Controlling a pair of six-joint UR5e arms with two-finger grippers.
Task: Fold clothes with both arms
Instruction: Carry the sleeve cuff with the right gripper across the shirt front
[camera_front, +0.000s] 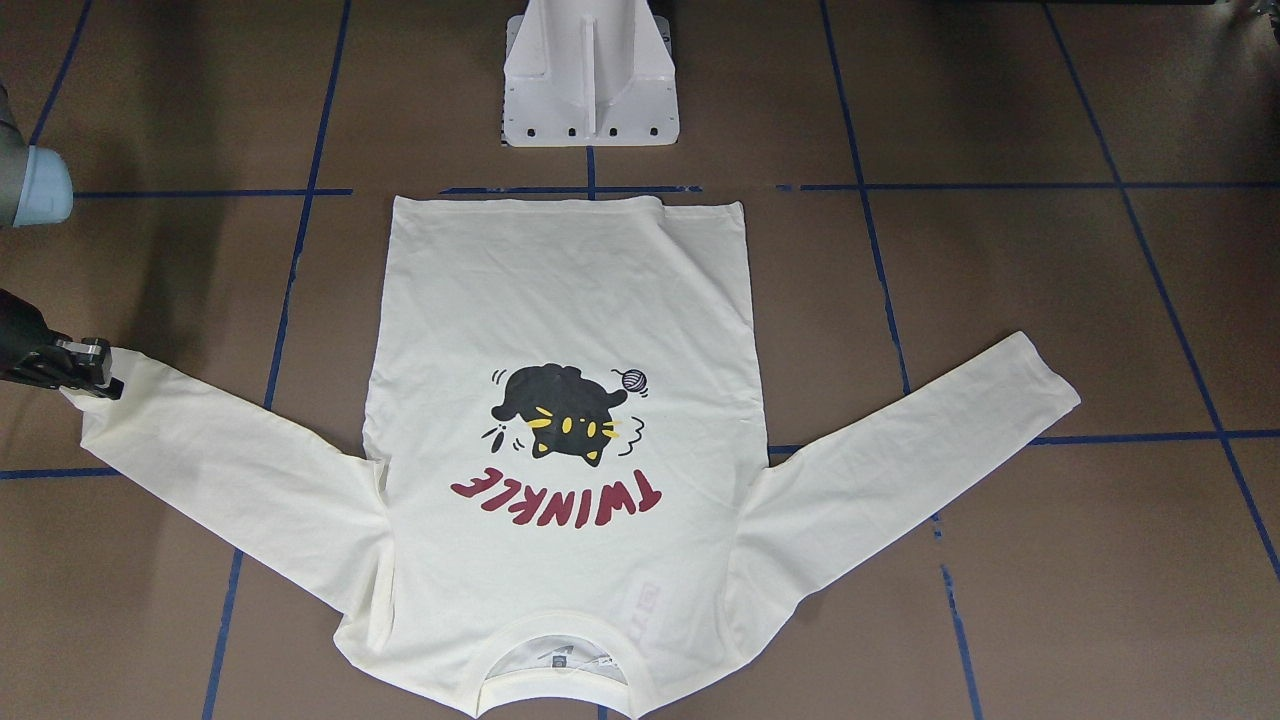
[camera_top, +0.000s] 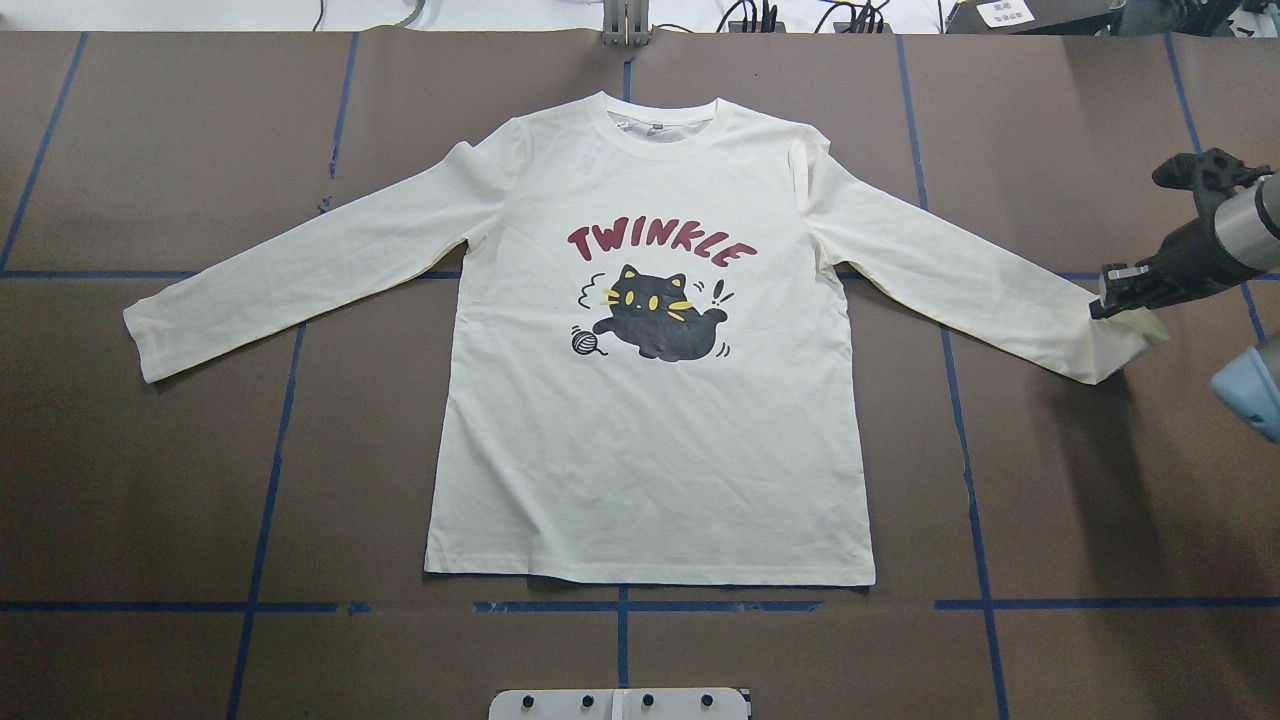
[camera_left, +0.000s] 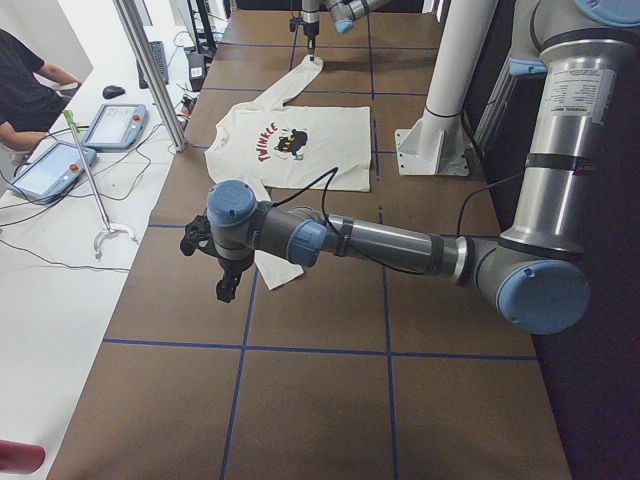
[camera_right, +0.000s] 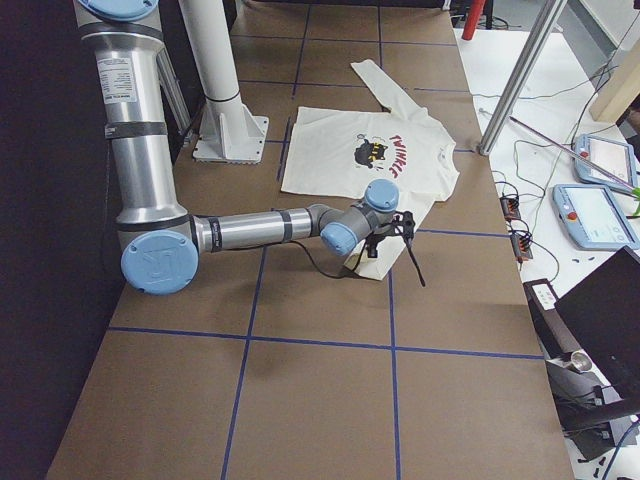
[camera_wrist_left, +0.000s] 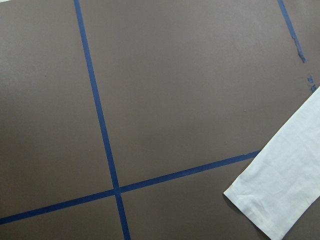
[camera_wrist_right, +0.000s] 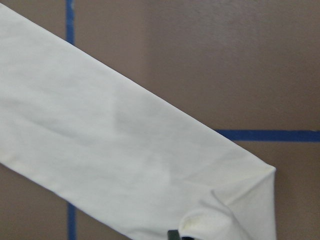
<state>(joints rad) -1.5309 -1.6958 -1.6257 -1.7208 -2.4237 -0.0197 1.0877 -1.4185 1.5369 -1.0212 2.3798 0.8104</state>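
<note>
Shirt (camera_top: 650, 450) flat, print up, mid-table (camera_top: 150, 480); right gripper (camera_top: 1108, 305) jaws clamped on 3 o'clock cuff (camera_top: 1120, 345), so lift low and carry toward 9 without dragging; left gripper (camera_left: 224, 290) jaws: can't tell.

Left gripper (camera_left: 224, 291): open or closed can't be told, shown from the side only. Right gripper (camera_top: 1106, 307): fingertips partly covered by shirt (camera_top: 650, 450) cuff.

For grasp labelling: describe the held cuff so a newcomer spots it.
Find the cream shirt flat on the brown table. Follow the sleeve on the robot's right to its cuff. Unlike the other cuff, lying flat, it is crumpled in the right gripper.
</note>
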